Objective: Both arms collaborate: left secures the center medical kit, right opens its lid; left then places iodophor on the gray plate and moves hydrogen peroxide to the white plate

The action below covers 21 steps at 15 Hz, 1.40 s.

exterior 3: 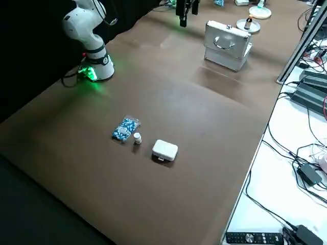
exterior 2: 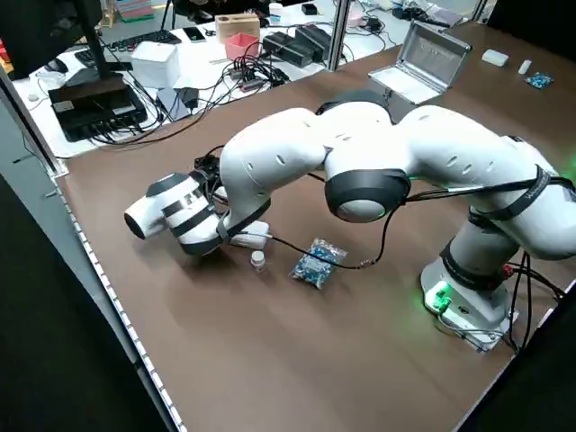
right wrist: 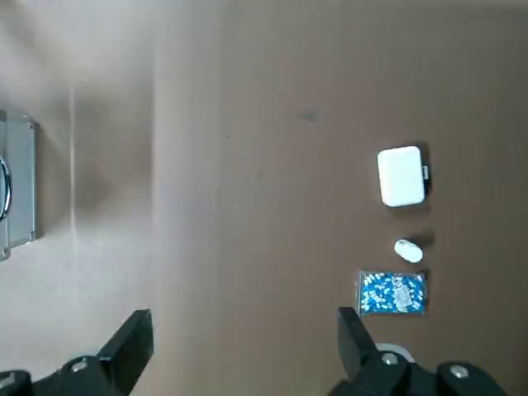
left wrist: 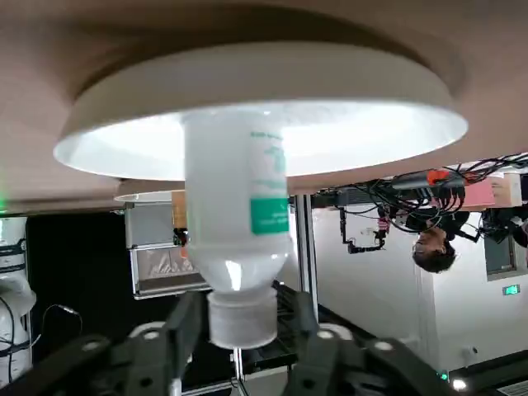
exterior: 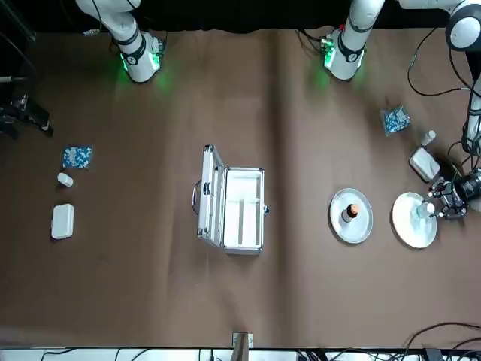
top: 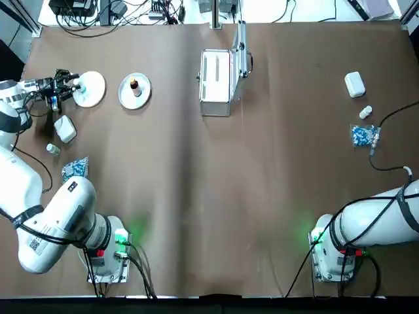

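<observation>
The hydrogen peroxide (left wrist: 235, 206), a whitish bottle with a green label, stands upright on the white plate (top: 95, 91) at the table's far left. My left gripper (left wrist: 243, 338) is at its cap, open, one finger on each side with a narrow gap. The iodophor (top: 134, 85), a dark brown bottle, stands on the gray plate (top: 141, 99) just to the right. The silver medical kit (top: 216, 75) sits at the back centre with its lid raised. My right gripper (right wrist: 239, 355) hangs high over the table's right half, open and holding nothing.
Near the left arm lie a rounded white box (top: 65, 128), a small bottle (top: 52, 149) and a blue packet (top: 75, 168). A matching box (top: 354, 84), bottle (top: 365, 112) and packet (top: 363, 135) lie at the right. Cables run along the back edge.
</observation>
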Available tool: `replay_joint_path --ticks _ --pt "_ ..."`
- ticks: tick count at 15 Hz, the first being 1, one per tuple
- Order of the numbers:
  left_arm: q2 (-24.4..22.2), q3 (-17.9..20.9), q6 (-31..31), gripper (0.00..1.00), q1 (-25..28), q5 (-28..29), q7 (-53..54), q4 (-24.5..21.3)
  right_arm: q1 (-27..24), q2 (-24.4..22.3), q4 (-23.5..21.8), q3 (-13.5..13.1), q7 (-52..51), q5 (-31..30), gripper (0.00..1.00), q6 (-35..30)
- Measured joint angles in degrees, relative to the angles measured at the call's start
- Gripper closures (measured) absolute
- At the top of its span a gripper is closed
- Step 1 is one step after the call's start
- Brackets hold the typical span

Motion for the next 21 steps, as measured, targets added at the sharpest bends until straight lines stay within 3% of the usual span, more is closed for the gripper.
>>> replay_joint_path --ticks 1,2,4,5,11,17,21 --pt "0.0 -0.01 0.0 0.4 -0.01 0.0 -0.01 0.07 -0.01 0.0 0.0 -0.05 0.0 0.0 0.01 0.01" --pt "-0.08 -0.14 0.0 0.22 -0.04 0.0 -0.09 0.4 0.0 0.0 0.0 -0.08 0.0 0.0 0.01 0.09" --pt "-0.62 -0.23 -0.02 0.04 -0.18 0.15 -0.3 1.01 -0.01 0.0 0.0 -0.13 0.01 0.0 0.01 0.03" --pt "-1.17 -0.32 -0.04 0.0 -0.24 0.62 -0.38 1.23 -0.02 0.0 0.0 -0.18 0.01 0.0 0.01 0.0" --pt "-9.02 -1.51 -0.32 0.0 -2.69 9.73 -0.42 1.84 0.04 0.0 -0.02 -0.13 0.01 -0.01 0.01 0.09" --pt "-17.69 -1.65 -0.33 0.0 -16.33 28.76 -2.0 1.83 0.04 0.01 -0.05 -0.19 0.01 -0.03 0.01 0.26" --pt "-19.98 -1.69 -0.32 0.0 -24.36 36.37 -1.95 1.85 0.07 0.01 -0.07 -0.14 0.01 -0.03 0.01 0.27"
